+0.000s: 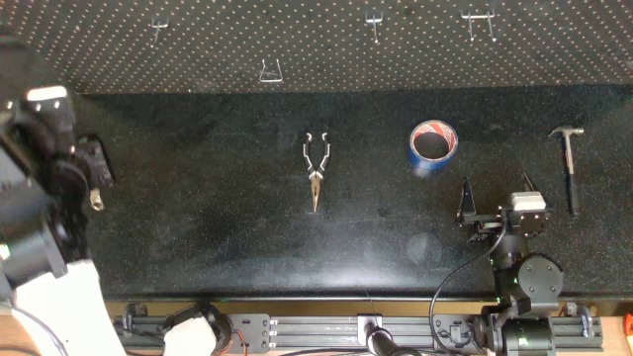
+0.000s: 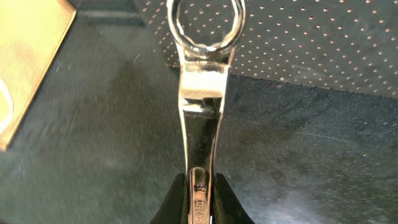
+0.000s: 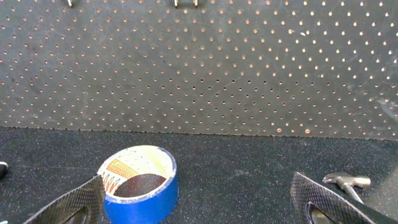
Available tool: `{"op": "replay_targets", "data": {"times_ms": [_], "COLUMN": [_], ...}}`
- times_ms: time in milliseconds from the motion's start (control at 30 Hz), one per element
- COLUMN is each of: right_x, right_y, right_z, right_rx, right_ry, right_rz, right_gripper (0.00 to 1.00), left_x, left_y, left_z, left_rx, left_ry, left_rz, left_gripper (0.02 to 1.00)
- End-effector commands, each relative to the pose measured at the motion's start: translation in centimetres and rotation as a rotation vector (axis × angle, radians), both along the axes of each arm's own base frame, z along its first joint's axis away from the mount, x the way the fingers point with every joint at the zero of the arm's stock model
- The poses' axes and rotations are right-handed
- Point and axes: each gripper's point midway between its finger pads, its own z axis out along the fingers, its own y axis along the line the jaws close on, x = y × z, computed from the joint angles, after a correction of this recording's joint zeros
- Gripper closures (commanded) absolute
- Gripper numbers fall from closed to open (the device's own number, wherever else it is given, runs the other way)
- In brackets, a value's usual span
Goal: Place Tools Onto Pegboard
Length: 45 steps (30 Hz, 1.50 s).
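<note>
A shiny combination wrench [image 2: 200, 99] is clamped by its shaft in my left gripper [image 2: 199, 190], ring end pointing toward the pegboard [image 2: 311, 43]. In the top view the left gripper [image 1: 91, 176] is lifted at the far left of the black mat. Pliers [image 1: 316, 168] lie at mid-table, a blue tape roll [image 1: 433, 145] to their right, and a hammer [image 1: 568, 166] at the far right. My right gripper [image 1: 495, 196] stands open near the front right, with the tape roll [image 3: 140, 185] and the hammer head [image 3: 347, 181] ahead of it and nothing between its fingers [image 3: 68, 204].
The pegboard [image 1: 326, 44] runs along the back, carrying several metal hooks [image 1: 270, 71], [image 1: 479, 22]. A tan wooden surface [image 2: 25, 56] borders the mat on the left. Open mat lies between the pliers and the left arm.
</note>
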Motion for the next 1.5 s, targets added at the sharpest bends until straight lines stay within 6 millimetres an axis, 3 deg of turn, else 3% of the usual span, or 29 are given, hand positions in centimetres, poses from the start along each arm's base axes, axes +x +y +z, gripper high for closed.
{"op": "replay_targets", "data": {"times_ms": [33, 100, 133, 167, 267, 300, 400, 533, 667, 800, 900, 1033, 1267, 1500], "right_x": [0.0, 0.0, 0.0, 0.0, 0.0, 0.0, 0.0, 0.0, 0.0, 0.0, 0.0, 0.0, 0.0, 0.0], "right_y": [-0.1, -0.1, -0.1, -0.1, -0.1, -0.1, -0.1, -0.1, -0.1, -0.1, -0.1, -0.1, -0.1, -0.1], "right_z": [-0.1, -0.1, -0.1, -0.1, -0.1, -0.1, -0.1, -0.1, -0.1, -0.1, -0.1, -0.1, -0.1, -0.1], "right_rx": [-0.011, -0.011, -0.011, -0.011, -0.011, -0.011, -0.011, -0.011, -0.011, -0.011, -0.011, -0.011, -0.011, -0.011], "right_ry": [0.003, 0.003, 0.003, 0.003, 0.003, 0.003, 0.003, 0.003, 0.003, 0.003, 0.003, 0.003, 0.003, 0.003], "right_rz": [-0.007, -0.007, -0.007, -0.007, -0.007, -0.007, -0.007, -0.007, -0.006, -0.007, -0.007, -0.007, -0.007, -0.007], "right_gripper": [0.025, 0.025, 0.025, 0.027, 0.025, 0.025, 0.025, 0.025, 0.025, 0.025, 0.025, 0.025, 0.027, 0.025], "left_x": [-1.9, -1.6, -0.4, 1.3, 4.6, 5.7, 7.6, 9.8, 11.0, 12.6, 13.2, 13.1, 13.6, 14.6], "left_y": [-1.5, -2.6, -4.4, -5.3, -4.4, -5.2, -8.1, -7.3, -7.0, -6.6, -7.3, -4.9, -6.4, -6.1], "left_z": [-7.0, -9.6, -10.2, -9.9, -8.8, -8.1, -7.0, -6.0, -6.8, -7.7, -8.0, -8.2, -8.5, -9.1], "left_rx": [-0.106, -0.072, -0.056, -0.065, -0.025, -0.008, 0.011, -0.012, -0.117, -0.097, -0.071, 0.011, -0.001, 0.006], "left_ry": [-0.069, -0.022, -0.004, -0.039, -0.131, -0.165, -0.225, -0.314, -0.341, -0.35, -0.344, -0.33, -0.329, -0.338], "left_rz": [0.078, -0.019, -0.162, -0.234, -0.25, -0.286, -0.383, -0.325, -0.253, -0.24, -0.238, -0.116, -0.158, -0.153], "left_gripper": [0.989, 0.991, 0.991, 0.989, 0.991, 0.989, 0.991, 0.991, 0.989, 0.991, 0.989, 0.989, 0.991, 0.989]}}
